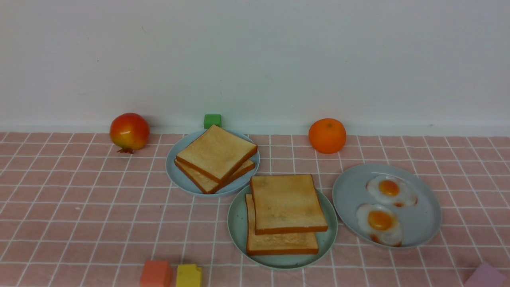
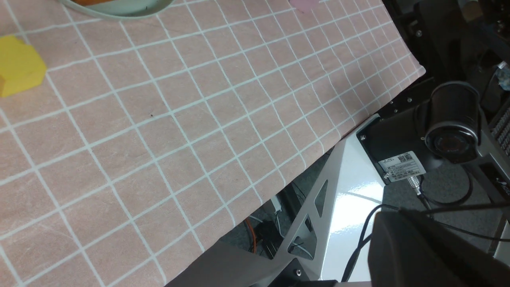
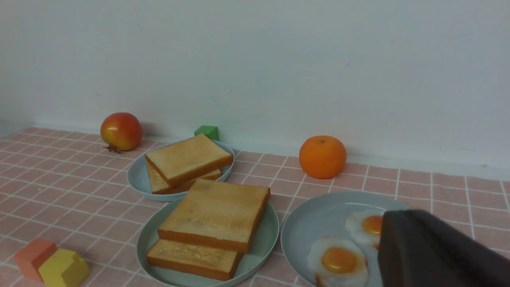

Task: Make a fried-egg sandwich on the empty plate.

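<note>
Sits on the green plate (image 1: 283, 261), low and near the middle of the bench (image 1: 99, 207): the egg sandwich (image 1: 289, 207), with a top slice of toast and a bottom slice of toast. Looks brown on top, with darker crusts. Lies a bit crooked, with the top slice pushed toward the back and the bottom slice poking out at the front and left. Can't tell from here what is between the slices. Just behind and to the left, a pale blue plate (image 1: 175, 175) with more toast (image 1: 217, 153), one slice turned on top of the other. Just to the right, a blue-grey plate (image 1: 422, 219) with two fried eggs, one near (image 1: 379, 220) and one farther back (image 1: 389, 188), both with orange yolks. Behind the toast plate, a green block (image 1: 212, 121). Farther left, a red and yellow fruit (image 1: 130, 131). Toward the back, between the toast plate and the egg plate, an orange (image 1: 327, 136). At the front left, a pink-orange block (image 1: 155, 274) beside a yellow block (image 1: 189, 275). At the front right, a purple block (image 1: 485, 275). Closed on the left arm, the left fingers (image 2: 418, 247); closed too on the right arm, the right fingers (image 3: 414, 247). Behind it all, a plain pale wall (image 1: 255, 59).
</note>
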